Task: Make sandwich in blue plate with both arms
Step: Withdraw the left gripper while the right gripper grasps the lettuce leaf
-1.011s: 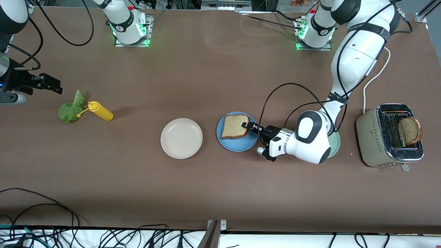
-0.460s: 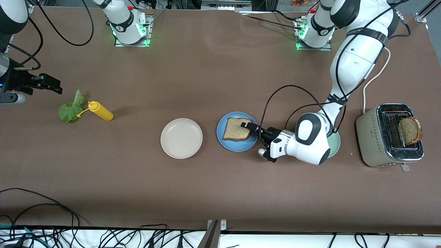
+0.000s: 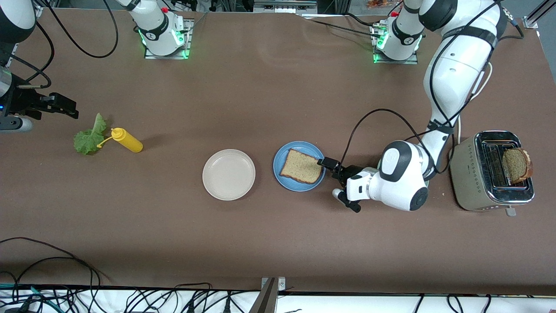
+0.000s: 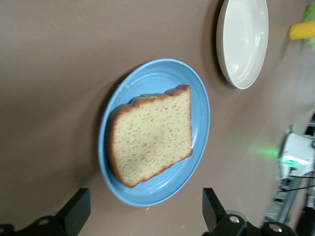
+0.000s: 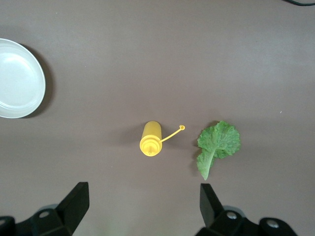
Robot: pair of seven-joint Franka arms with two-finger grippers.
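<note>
Left gripper [image 3: 329, 164], fingers apart, beside the bread slice [image 3: 301, 165] on the blue plate [image 3: 283, 181]; right gripper [image 3: 65, 106] (fingers apart) waits. Careless retreat could nudge the slice.

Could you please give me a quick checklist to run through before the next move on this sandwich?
1. First bread slice lies flat on the blue plate: ok.
2. Left gripper open and clear of the slice, by the plate's edge: ok.
3. Lettuce leaf free on the table beside the yellow bottle, not under it: ok.
4. Right gripper open, above the bottle and lettuce: ok.
5. Second bread slice standing up out of the toaster, within reach of a grasp: ok.
6. Lettuce on the bread: not ok, not yet done.
</note>
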